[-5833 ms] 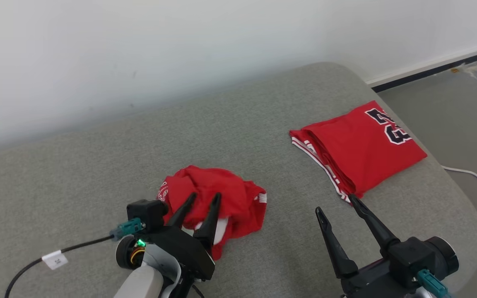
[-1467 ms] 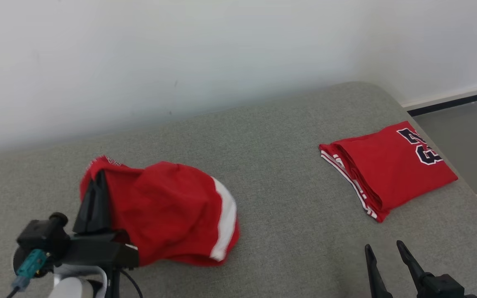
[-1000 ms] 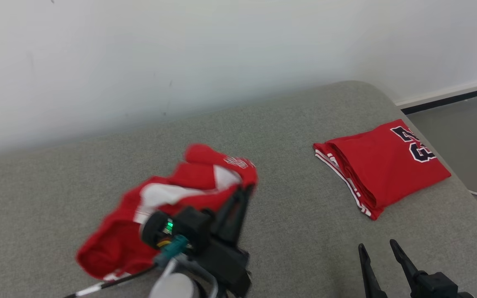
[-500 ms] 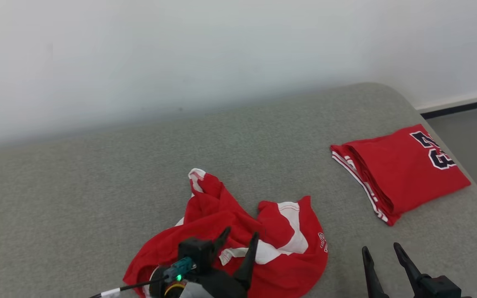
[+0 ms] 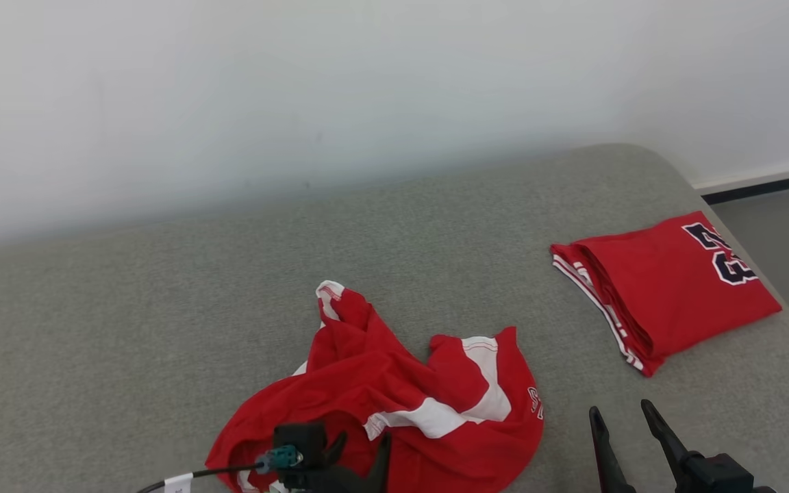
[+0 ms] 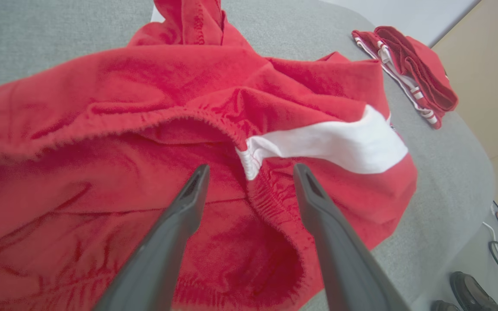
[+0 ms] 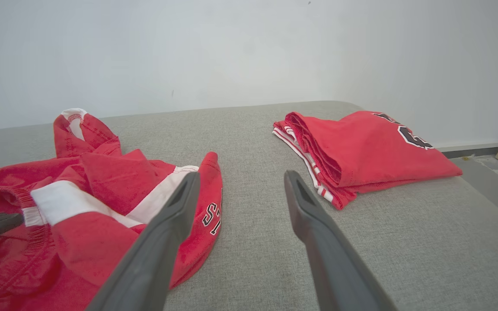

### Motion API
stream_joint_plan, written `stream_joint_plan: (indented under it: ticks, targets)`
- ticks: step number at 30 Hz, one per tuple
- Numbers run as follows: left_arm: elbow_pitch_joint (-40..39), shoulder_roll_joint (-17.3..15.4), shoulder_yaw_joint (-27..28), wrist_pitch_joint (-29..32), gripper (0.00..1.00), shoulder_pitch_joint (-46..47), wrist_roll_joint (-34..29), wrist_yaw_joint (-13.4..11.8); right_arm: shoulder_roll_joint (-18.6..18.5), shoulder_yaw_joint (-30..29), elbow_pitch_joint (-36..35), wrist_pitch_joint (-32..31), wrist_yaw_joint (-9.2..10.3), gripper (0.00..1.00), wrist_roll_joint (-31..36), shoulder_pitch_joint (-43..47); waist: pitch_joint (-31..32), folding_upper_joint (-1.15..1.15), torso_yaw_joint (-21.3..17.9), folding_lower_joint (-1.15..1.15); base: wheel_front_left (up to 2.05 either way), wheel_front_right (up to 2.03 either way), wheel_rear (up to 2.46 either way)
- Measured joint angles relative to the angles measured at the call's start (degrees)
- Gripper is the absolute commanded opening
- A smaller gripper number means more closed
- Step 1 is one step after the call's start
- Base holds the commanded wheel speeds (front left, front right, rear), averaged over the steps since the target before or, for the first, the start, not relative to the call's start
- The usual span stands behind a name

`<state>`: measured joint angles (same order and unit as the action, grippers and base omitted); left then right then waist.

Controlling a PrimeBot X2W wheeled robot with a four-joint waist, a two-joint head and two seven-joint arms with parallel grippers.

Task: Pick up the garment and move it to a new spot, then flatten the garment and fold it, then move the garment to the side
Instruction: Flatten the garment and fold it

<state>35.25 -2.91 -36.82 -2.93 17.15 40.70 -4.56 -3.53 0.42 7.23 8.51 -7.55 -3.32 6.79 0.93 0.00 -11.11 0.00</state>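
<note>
**A:** Status of left end effector (image 6: 251, 167)?

**B:** Spread wide, gripping nothing. Poised over crumpled red garment (image 6: 102, 112). Elastic waistband (image 6: 270, 196) between the fingers, just past the tips. Can't tell whether touching cloth.

**A:** Right end effector (image 7: 242, 174)?

**B:** Also fully open and empty. Garment to its left and slightly ahead, apart from it. Folded red jersey (image 7: 361, 142) ahead-right, well apart.

**A:** Handling?

**B:** Looks soft, light and limp, so expect draping and bunching. Not fragile, probably not slippery. Suggest pinching the waistband at two spread points, one per end effector. Avoid loose middle cloth, since the thicker hem should hold better.

**A:** Stage?

**B:** Lying crumpled on grey table top. Flattening next, likely.
</note>
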Motion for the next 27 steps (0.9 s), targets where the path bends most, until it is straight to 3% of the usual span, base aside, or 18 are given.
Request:
stream_joint_plan:
  ticks: [6, 8, 9, 18, 23, 27]
  targets:
    - [4.4, 0.0, 0.8, 0.0, 1.0, 2.6, 1.5, -0.5, -0.1, -0.1, -0.2, 0.0, 0.0, 1.0, 0.1, -0.4, -0.8, 0.0, -2.4, 0.0, 0.0, 0.0, 0.0]
    - [5.6, 0.0, 0.7, 0.0, 0.13, 3.3, 1.8, -0.4, -0.1, -0.2, -0.3, 0.0, 0.0, 1.0, 0.1, -0.4, -1.0, 0.0, -3.0, 0.0, 0.0, 0.0, 0.0]
    - [5.9, 0.0, 0.7, 0.0, 0.0, 3.5, 1.9, -0.1, -0.1, -0.3, -0.4, 0.0, 0.0, 1.0, 0.2, -0.4, -1.2, 0.0, -3.1, 0.0, 0.0, 0.0, 0.0]
    - [5.2, -0.6, 1.6, -3.2, 0.0, 2.7, 3.8, 2.2, -0.4, -0.9, -0.9, -0.4, 0.0, 1.0, 0.6, -0.2, -1.2, 0.0, -0.8, 0.0, 0.0, 0.0, 0.0]
    - [-0.1, -2.8, 2.0, -3.5, 0.0, -1.6, 4.9, 2.6, -1.7, -1.0, -1.5, -2.0, 0.0, 1.0, 0.8, 0.2, -0.6, 0.0, 2.0, 0.0, 0.0, 0.0, 0.0]
    - [-6.1, -5.2, 1.5, -1.7, 0.0, -5.6, 5.2, 1.7, -3.3, -1.3, -2.4, -6.8, 0.0, 1.0, 0.7, -0.9, -0.2, 0.0, 4.5, 0.0, 0.0, 0.0, 0.0]
